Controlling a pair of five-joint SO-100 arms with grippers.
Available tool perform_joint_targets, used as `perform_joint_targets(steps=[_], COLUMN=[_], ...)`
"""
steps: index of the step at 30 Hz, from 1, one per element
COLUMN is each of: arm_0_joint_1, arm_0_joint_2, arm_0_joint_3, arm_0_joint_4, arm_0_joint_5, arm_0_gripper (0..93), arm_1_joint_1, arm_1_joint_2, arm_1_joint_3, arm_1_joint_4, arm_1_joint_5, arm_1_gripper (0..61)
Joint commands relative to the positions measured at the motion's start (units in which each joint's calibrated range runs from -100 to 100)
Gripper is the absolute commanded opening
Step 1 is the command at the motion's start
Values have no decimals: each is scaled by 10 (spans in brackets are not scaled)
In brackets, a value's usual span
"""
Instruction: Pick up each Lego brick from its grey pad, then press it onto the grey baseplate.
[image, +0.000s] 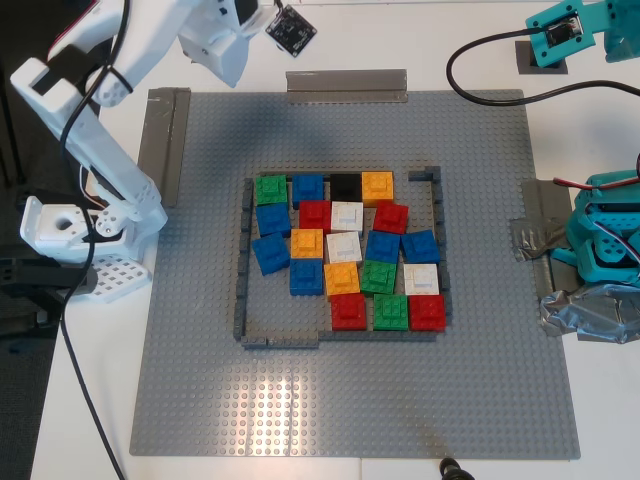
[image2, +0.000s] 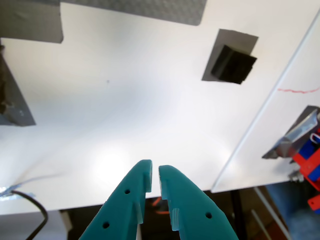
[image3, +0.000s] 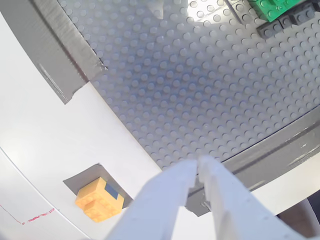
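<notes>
In the first wrist view a black Lego brick (image2: 232, 64) sits on a dark-grey pad (image2: 226, 39) on the white table, well ahead of my teal first gripper (image2: 155, 181), which is shut and empty. In the second wrist view an orange Lego brick (image3: 95, 201) sits on a grey pad (image3: 82, 181) beside my white second gripper (image3: 196, 169), which is shut and empty above the edge of the grey baseplate (image3: 200, 90). In the exterior view the baseplate (image: 200, 350) holds a dark-grey frame (image: 241, 260) filled with several coloured bricks.
Grey tape strips lie at the baseplate's far edge (image: 347, 85) and at the exterior view's left (image: 163, 140). The teal arm's base (image: 605, 240) stands on crumpled tape at the exterior view's right. The white arm's base (image: 80, 230) stands at the left. A black cable (image: 480, 80) loops at the far right.
</notes>
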Motion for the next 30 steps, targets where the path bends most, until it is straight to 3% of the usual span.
perform_joint_targets(steps=[1,8,15,21,30], arm_0_joint_1=[-3,-3,2,-2,2], arm_0_joint_2=[-6,-7,-1,-5,-1], arm_0_joint_3=[-13,-13,-12,-13,-12], arm_0_joint_4=[5,5,5,5,5], arm_0_joint_5=[4,3,2,1,4], arm_0_gripper=[22,22,22,22,28], arm_1_joint_1=[1,8,-5,-34,-64], arm_1_joint_2=[-53,-37,42,27,4], arm_1_joint_3=[-6,-43,-159,-157,-132], arm_1_joint_4=[1,22,89,96,81], arm_1_joint_5=[1,12,12,-21,15], arm_1_gripper=[2,2,2,2,2])
